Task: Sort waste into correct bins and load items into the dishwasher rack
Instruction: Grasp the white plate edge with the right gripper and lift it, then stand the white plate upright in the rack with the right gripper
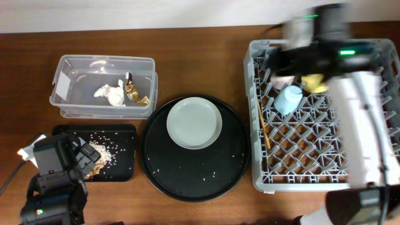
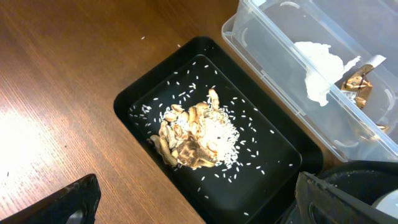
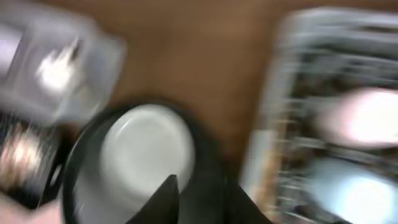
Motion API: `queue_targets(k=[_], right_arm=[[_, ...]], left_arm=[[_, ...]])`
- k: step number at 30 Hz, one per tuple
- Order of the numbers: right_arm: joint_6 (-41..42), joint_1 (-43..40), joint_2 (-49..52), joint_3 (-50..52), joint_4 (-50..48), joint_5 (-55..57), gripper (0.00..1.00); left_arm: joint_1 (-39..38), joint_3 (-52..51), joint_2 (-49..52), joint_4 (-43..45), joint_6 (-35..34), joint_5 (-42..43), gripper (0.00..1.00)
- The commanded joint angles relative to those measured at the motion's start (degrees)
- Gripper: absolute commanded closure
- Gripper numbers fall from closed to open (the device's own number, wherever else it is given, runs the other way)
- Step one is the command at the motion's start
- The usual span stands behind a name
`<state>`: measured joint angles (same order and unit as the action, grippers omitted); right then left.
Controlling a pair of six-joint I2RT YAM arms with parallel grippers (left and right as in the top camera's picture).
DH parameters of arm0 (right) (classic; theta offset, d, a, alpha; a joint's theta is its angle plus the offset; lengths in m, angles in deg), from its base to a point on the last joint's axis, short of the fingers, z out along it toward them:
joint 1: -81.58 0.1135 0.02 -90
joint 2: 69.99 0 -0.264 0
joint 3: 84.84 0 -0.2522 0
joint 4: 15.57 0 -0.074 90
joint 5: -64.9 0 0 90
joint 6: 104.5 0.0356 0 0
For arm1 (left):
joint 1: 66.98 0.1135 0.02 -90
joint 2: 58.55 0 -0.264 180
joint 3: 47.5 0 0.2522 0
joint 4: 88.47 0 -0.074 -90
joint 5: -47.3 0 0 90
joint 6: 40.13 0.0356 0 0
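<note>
The clear tub (image 1: 69, 72) holds the white tissue (image 1: 111, 94) and the foil wrapper (image 1: 134, 92). The small black tray (image 1: 122, 165) holds beige food scraps (image 1: 100, 153) and rice. The pale plate (image 1: 194, 122) lies on the round black tray (image 1: 194, 181). The grey rack (image 1: 300, 169) holds the light-blue cup (image 1: 289, 99), yellow bowl (image 1: 315, 82), part of the pink cup (image 1: 281, 81) and the chopsticks (image 1: 264, 125). My left gripper (image 1: 84, 156) (image 2: 196, 186) is open and empty high above the small tray's left part. My right gripper (image 1: 278, 59) (image 3: 208, 193) is blurred, slightly open, above the rack's far left part.
The left wrist view shows the scraps (image 2: 193, 140), the tub (image 2: 267, 50), the tissue (image 2: 320, 68) and the wrapper (image 2: 357, 84). The right wrist view is blurred and shows the plate (image 3: 146, 149). Rice grains are scattered on the round tray. Bare wood lies between the trays and the rack.
</note>
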<state>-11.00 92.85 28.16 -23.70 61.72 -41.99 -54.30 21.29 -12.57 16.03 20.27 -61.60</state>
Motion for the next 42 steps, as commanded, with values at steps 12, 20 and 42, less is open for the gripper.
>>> queue_targets(k=[12,20,42], right_arm=[[6.05,17.55,28.46,0.61,-0.35,16.74,0.61],[6.47,15.61,28.68,8.52,-5.66,16.7,0.6],[1.25,-10.01,-5.81,-12.33,26.18,53.24,0.96]], left_arm=[[0.13,0.52,-0.17,-0.09,-0.33,-0.15,0.01],[0.13,0.52,-0.17,-0.09,-0.33,-0.15,0.01],[0.13,0.52,-0.17,-0.09,-0.33,-0.15,0.01]])
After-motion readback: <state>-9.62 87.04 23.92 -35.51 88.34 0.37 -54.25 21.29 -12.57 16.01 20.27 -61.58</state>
